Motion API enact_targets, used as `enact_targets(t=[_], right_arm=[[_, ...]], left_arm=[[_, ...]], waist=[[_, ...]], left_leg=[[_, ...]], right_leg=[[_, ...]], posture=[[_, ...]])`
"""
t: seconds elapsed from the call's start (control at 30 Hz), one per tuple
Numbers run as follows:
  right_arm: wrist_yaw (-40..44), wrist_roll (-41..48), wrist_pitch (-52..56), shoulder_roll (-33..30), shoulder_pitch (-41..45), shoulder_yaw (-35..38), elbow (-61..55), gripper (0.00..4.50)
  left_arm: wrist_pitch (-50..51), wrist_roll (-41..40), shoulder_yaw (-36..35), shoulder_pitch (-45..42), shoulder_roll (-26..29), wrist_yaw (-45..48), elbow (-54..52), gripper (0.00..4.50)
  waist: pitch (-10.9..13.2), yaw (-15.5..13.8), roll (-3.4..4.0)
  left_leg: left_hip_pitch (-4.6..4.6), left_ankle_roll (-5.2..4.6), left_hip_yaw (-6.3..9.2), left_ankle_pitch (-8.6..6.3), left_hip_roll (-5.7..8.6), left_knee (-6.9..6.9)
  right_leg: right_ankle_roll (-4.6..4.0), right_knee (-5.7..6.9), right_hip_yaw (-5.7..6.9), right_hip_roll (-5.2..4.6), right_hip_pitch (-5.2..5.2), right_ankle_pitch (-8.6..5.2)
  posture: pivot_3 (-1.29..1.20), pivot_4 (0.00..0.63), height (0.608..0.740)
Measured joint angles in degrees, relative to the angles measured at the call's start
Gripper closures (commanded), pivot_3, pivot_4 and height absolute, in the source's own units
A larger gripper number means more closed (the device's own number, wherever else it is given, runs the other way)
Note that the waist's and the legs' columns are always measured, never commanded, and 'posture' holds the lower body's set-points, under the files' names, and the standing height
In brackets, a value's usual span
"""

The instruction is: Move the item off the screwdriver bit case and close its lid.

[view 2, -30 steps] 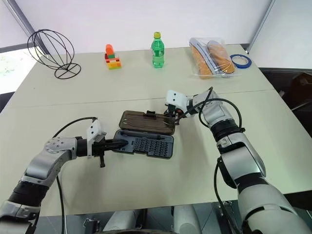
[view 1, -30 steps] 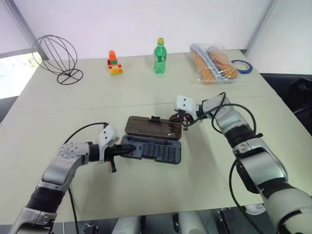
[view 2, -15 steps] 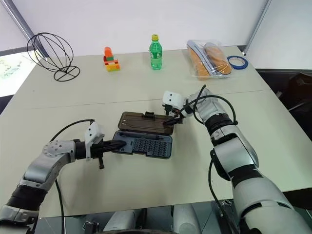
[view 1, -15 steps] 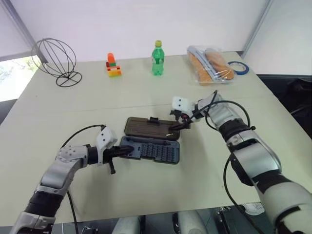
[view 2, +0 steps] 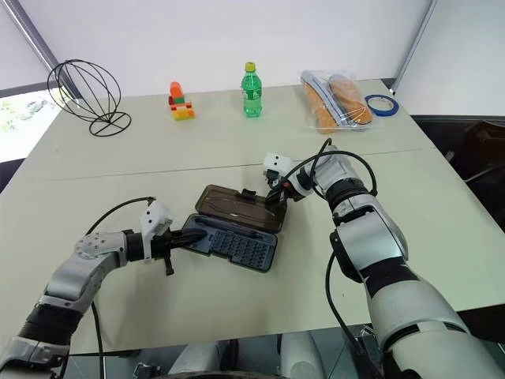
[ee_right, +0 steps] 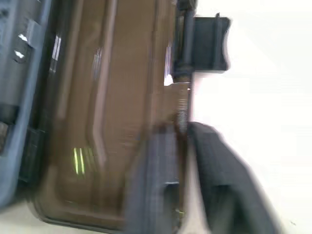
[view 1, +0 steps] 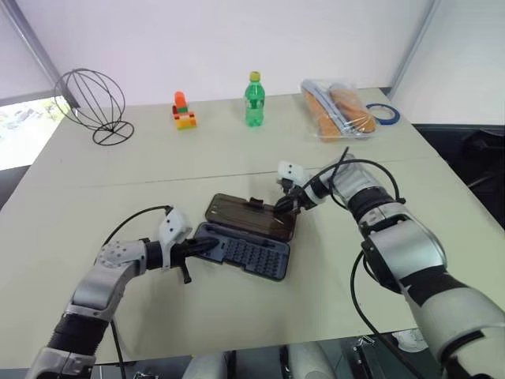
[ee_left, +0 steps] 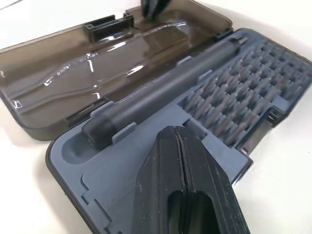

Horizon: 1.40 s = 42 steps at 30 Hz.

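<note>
Across the pale tabletop point(view 1: 118, 316) I see the screwdriver bit case point(view 1: 246, 254) lying open, long axis left-right. My left tool point(view 1: 207, 247), pressed together, rests on its base; my right tool point(view 1: 282, 207) seemingly pinches the lid point(view 1: 248, 215).

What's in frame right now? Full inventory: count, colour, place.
screwdriver bit case: 1, dark grey-blue base with rows of bits, open, table centre
lid: 1, smoky brown translucent, hinged to the base, lying open on its far side
screwdriver handle: 1, dark grey, in the base's slot beside the hinge
wire sphere stand: 1, black, far left
toy blocks: 1 stack, orange, yellow, green, far centre-left
bottle: 1, green with yellow cap, far centre
clear bag: 1, orange contents, far right
tape roll: 1, blue, right of the bag
table: 1, beige
left gripper: shut, tips resting on the base's left end
right gripper: shut on the lid's far right edge
</note>
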State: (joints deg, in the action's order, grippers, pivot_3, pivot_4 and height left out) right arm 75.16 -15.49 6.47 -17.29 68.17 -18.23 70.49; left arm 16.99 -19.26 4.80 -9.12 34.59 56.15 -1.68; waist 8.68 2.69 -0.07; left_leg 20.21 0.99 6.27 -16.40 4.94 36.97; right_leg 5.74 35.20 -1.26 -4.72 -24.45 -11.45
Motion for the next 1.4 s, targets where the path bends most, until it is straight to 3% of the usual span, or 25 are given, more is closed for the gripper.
enact_targets(t=[0.13, 0.27, 0.37, 0.57, 0.7, 0.77, 0.93, 1.4], right_arm=[[-1.6, -1.8, -5.1, 0.3, -0.7, -1.3, 0.0, 4.44], [-7.3, -4.6, -15.5, 0.5, -1.6, -3.8, -0.6, 4.44], [-11.0, -6.4, -23.4, 0.2, -2.3, -5.5, -0.6, 4.44], [-16.1, -8.7, -32.3, -0.6, -2.4, -6.9, -1.3, 4.44], [-19.1, -9.8, -36.5, -0.7, -2.4, -7.7, -3.4, 4.44], [-20.0, -10.3, -38.5, -0.8, -2.4, -8.3, -4.6, 4.44], [-22.5, -10.8, -42.0, -2.7, -3.5, -8.4, -8.9, 4.44], [-22.0, -10.2, -35.4, -6.9, -8.7, -8.3, -22.2, 4.44]], left_arm=[[0.0, 0.0, -0.2, 1.1, -0.1, -1.3, -0.6, 4.50], [0.2, 0.0, -0.8, 2.1, -0.1, -1.7, -0.4, 4.50], [0.4, 0.0, -0.9, 2.2, -0.1, -1.6, -0.3, 4.50], [2.1, -1.6, -1.1, 1.7, -0.4, -0.5, -0.8, 4.50], [10.3, -8.0, -2.4, 0.8, -1.3, 0.4, -2.0, 4.50], [14.5, -11.5, -3.7, 0.4, -1.2, 0.7, -3.5, 4.50], [20.0, -16.4, -7.1, 0.2, 0.5, 0.8, -6.5, 4.50], [18.5, -13.4, -2.9, 4.5, 2.5, 2.4, -9.4, 4.50]], waist=[[-0.2, 0.2, -0.07], [-0.3, 1.2, -0.21], [-0.3, 1.5, -0.22], [-0.1, 1.3, -0.06], [0.0, 1.3, -0.02], [0.0, 1.3, -0.03], [0.2, 1.2, 0.00], [0.6, -0.2, -0.12]], left_leg=[[-0.29, -0.02, -0.01, -0.02, -0.04, -0.04], [-1.19, -0.04, -0.01, -0.20, -0.13, -0.14], [-1.41, -0.05, -0.04, -0.20, -0.19, -0.13], [-0.83, -0.04, -0.03, -0.18, -0.23, -0.11], [-0.45, 0.04, -0.05, -0.23, -0.22, -0.11], [0.16, 0.09, -0.02, -0.20, -0.23, 0.03], [0.30, 0.17, -0.03, -0.17, -0.20, 0.01], [0.28, 0.16, -0.04, -0.17, -0.20, 0.02]], right_leg=[[0.00, 0.01, -0.01, 0.04, 0.27, -0.04], [0.05, -0.06, 0.01, 0.08, 1.23, -0.50], [0.15, -0.02, -0.02, 0.14, 1.37, -0.57], [-0.03, 0.07, -0.02, 0.21, 0.75, -0.35], [-0.05, 0.17, -0.04, 0.19, 0.29, -0.34], [-0.05, 0.29, -0.02, 0.20, -0.31, -0.33], [-0.08, 0.23, -0.03, 0.17, -0.41, -0.31], [-0.09, 0.15, -0.02, 0.17, -0.33, -0.31]], posture=[[0.00, 0.150, 0.740], [0.00, 0.150, 0.740], [0.00, 0.150, 0.740], [0.00, 0.150, 0.740], [0.00, 0.150, 0.740], [0.00, 0.150, 0.740], [0.00, 0.150, 0.740], [0.00, 0.150, 0.740]])
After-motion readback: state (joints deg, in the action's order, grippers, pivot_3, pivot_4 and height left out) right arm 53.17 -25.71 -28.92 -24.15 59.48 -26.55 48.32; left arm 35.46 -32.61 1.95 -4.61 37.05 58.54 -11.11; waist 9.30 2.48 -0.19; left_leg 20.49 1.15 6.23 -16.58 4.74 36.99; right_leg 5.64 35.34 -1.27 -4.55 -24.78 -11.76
